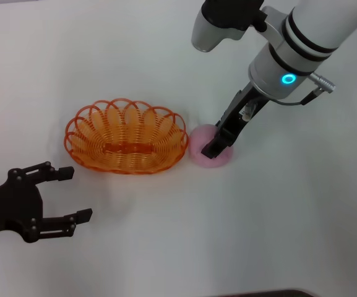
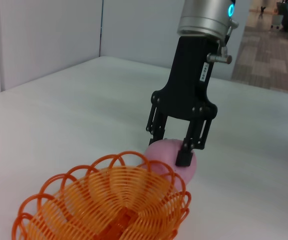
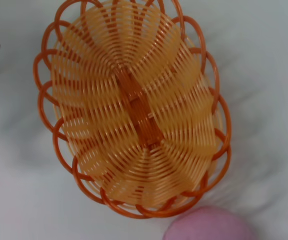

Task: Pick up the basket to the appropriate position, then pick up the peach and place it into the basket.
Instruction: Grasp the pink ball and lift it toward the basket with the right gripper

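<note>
Orange woven basket (image 1: 127, 137) sits upright on the white table (image 1: 289, 223), w/ the pink peach (image 1: 204, 151) just beside its right end, rim nearly touching the fruit. Right gripper (image 1: 217, 146) is down over the peach, black fingers (image 2: 185, 156) straddling it: one pad rests on the fruit's near-right side, the other sits behind its far-left side. Fingers are still open around the peach, which is on the table. Right arm reaches in from the far right, blue ring light lit on its wrist.

Left gripper (image 1: 73, 195) hangs at the near left, apart from the basket, fingers spread wide & holding nothing.

Left wrist cam shows basket (image 2: 106, 207) nearest, peach (image 2: 166, 155) & right gripper (image 2: 176, 150) behind it. Right wrist cam looks straight down into the basket (image 3: 134, 107), w/ the peach (image 3: 208, 225) just outside the rim.
</note>
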You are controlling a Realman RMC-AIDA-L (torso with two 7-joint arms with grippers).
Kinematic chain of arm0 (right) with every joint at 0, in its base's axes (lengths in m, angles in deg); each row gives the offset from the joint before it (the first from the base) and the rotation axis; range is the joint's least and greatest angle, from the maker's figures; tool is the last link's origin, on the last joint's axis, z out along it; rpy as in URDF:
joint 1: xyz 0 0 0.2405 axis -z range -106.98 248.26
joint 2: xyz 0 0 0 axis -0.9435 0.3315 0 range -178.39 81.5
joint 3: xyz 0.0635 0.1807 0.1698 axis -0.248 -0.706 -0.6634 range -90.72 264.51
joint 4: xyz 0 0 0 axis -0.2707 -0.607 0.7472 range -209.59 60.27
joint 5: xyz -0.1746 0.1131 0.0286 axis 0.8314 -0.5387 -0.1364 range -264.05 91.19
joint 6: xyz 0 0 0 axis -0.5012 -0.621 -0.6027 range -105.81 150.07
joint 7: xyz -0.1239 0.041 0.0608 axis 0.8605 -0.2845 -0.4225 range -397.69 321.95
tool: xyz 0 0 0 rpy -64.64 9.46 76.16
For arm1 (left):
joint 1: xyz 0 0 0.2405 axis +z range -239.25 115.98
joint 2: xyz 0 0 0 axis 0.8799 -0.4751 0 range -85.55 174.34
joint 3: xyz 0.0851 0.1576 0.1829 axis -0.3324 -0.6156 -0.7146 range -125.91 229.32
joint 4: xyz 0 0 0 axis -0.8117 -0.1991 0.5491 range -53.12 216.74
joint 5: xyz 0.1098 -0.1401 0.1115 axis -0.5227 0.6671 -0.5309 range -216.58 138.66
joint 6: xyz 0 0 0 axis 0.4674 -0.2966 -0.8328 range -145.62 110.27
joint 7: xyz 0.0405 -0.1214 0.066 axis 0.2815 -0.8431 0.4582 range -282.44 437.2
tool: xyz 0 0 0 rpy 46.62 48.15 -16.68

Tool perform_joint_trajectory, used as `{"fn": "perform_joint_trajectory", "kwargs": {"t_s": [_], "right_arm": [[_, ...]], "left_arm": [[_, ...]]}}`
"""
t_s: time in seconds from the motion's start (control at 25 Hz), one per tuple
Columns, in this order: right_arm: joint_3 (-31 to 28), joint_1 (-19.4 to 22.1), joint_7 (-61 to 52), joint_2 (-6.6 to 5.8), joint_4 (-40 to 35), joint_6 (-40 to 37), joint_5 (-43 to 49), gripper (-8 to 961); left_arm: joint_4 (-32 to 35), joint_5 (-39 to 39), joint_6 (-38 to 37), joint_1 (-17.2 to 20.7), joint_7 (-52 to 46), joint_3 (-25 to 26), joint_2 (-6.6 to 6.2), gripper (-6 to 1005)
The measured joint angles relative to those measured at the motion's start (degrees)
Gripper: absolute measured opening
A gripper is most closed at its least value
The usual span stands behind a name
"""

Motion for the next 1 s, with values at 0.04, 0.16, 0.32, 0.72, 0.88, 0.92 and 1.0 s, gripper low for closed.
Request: {"fn": "perform_joint_trajectory", "kwargs": {"t_s": [0.04,0.16,0.32,0.72,0.88,0.92,1.0], "right_arm": [[-0.04,0.03,0.01,0.0,0.0,-0.09,-0.01,716],[-0.18,0.26,0.08,-0.06,-0.2,-0.4,-0.03,604],[-0.77,0.38,0.56,-0.12,-0.42,-1.97,-0.04,453],[-10.7,1.62,3.58,-0.75,-6.4,-12.79,2.78,309],[-15.64,1.11,5.45,-0.82,-8.7,-17.05,2.16,292],[-16.24,1.06,5.74,-0.83,-9.14,-17.55,0.98,287],[-16.54,0.97,6.08,-0.8,-9.78,-18.36,-2.44,277]], "left_arm": [[0.0,0.0,-0.18,0.0,0.0,0.06,0.0,857],[0.0,0.0,-0.44,0.0,0.0,0.17,-0.04,856],[0.0,0.0,-0.48,0.04,0.0,0.24,-0.08,856],[0.21,-0.03,-0.84,0.43,0.0,1.01,-0.13,855],[0.58,-0.05,-1.13,0.44,0.0,1.02,-0.08,854],[0.58,-0.05,-1.25,0.44,0.0,1.11,-0.08,854],[0.6,-0.07,-1.44,0.44,0.0,1.45,-0.08,854]]}}
